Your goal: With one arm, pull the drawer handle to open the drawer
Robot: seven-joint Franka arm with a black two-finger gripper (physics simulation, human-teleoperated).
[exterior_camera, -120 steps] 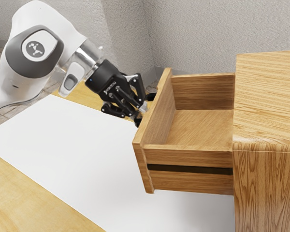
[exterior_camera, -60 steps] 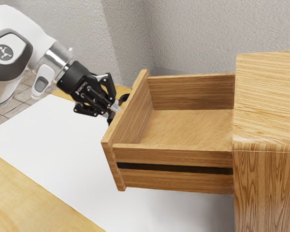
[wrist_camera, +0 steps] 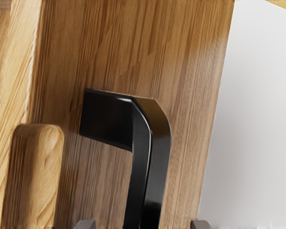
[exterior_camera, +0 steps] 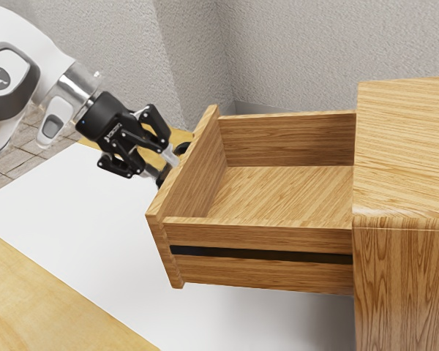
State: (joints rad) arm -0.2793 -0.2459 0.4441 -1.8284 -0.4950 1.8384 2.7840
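Exterior view has the wooden drawer (exterior_camera: pixel 256 235) drawn well out of its cabinet (exterior_camera: pixel 402 219) above the white desk (exterior_camera: pixel 80 234), its front facing the exterior view's left, its floor showing plain wood grain, while the hand (exterior_camera: pixel 168 162) stands released, astride the black handle (wrist_camera: pixel 148 157).

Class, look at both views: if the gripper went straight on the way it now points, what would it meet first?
Most likely the black handle, which is directly ahead of the gripper and between its open fingers. The wooden drawer front lies just behind it.
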